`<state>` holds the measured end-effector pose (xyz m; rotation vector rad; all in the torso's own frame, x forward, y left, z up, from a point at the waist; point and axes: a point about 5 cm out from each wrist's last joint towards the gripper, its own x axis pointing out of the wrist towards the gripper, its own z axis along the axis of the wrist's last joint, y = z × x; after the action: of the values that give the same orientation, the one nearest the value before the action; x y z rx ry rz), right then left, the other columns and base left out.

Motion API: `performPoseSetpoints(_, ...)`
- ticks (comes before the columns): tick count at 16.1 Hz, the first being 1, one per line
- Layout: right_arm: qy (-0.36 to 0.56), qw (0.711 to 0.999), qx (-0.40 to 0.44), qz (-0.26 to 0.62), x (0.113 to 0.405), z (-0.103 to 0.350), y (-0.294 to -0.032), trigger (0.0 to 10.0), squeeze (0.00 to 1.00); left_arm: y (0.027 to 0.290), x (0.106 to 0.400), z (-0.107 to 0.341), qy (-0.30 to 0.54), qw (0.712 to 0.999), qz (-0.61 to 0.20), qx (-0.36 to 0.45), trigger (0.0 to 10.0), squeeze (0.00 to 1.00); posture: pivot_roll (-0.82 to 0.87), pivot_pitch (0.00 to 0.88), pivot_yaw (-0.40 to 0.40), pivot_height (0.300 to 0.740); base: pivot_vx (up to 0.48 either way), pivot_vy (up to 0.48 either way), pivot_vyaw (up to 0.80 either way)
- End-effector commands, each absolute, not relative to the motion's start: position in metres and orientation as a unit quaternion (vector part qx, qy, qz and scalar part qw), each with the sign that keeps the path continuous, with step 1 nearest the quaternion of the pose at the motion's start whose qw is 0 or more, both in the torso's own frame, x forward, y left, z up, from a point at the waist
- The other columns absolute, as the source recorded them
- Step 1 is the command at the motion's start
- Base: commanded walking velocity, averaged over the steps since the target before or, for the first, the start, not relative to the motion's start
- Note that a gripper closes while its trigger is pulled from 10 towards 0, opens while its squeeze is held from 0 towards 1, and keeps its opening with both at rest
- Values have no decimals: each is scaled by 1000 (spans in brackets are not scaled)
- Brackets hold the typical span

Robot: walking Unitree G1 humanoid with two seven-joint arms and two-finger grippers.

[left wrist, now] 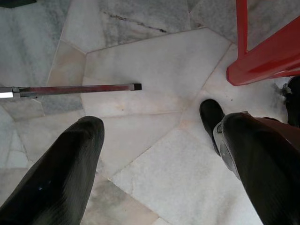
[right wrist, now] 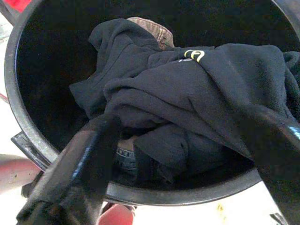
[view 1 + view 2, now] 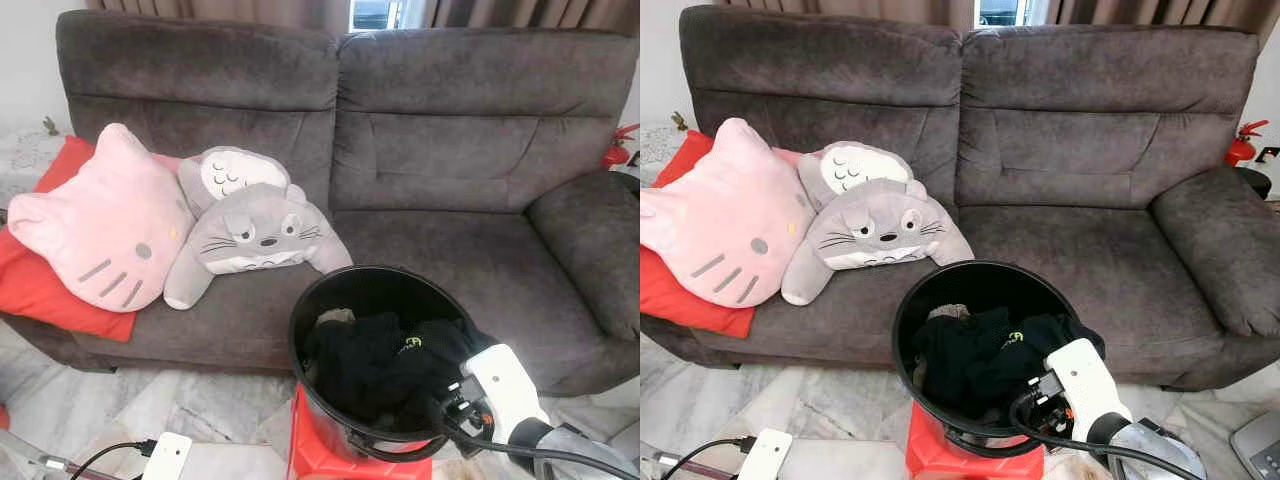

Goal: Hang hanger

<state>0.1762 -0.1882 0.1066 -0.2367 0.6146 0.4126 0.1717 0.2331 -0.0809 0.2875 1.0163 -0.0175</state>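
The right gripper (image 2: 187, 154) hangs over the near rim of the black bucket (image 3: 310, 300), fingers (image 2: 89, 154) spread apart, holding nothing. The bucket stands on a red stool (image 3: 320, 450) in front of the grey sofa (image 3: 450, 150) and contains dark garments (image 2: 187, 89); no hanger can be made out among them. The left gripper (image 1: 159, 159) points at the marble floor (image 1: 154, 75), fingers released. Plush cushions (image 3: 110, 220) lie at the left of the sofa
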Motion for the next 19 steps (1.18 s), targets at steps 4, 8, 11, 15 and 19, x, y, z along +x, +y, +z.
performPoseSetpoints(4,293,927,-121,202,176,111,-188,10000,1000,234,169,-82,491,859,-12,142,10000,0,-162,0,-16,740,0,0,0)
performPoseSetpoints(8,260,942,-150,153,206,121,-200,10000,1000,234,170,-82,490,860,-12,143,10000,0,-154,0,1,740,0,0,0)
performPoseSetpoints(11,168,966,-181,70,254,149,-209,10000,878,235,171,-81,489,860,-12,144,10000,0,-153,0,2,740,0,0,0)
performPoseSetpoints(15,147,970,-176,80,260,156,-209,10000,0,235,170,-81,489,860,-12,143,10000,0,-149,0,1,740,0,0,0)
performPoseSetpoints(19,194,932,-233,198,264,144,-208,10000,0,234,171,-81,489,860,-12,142,10000,0,-153,0,2,740,0,0,0)
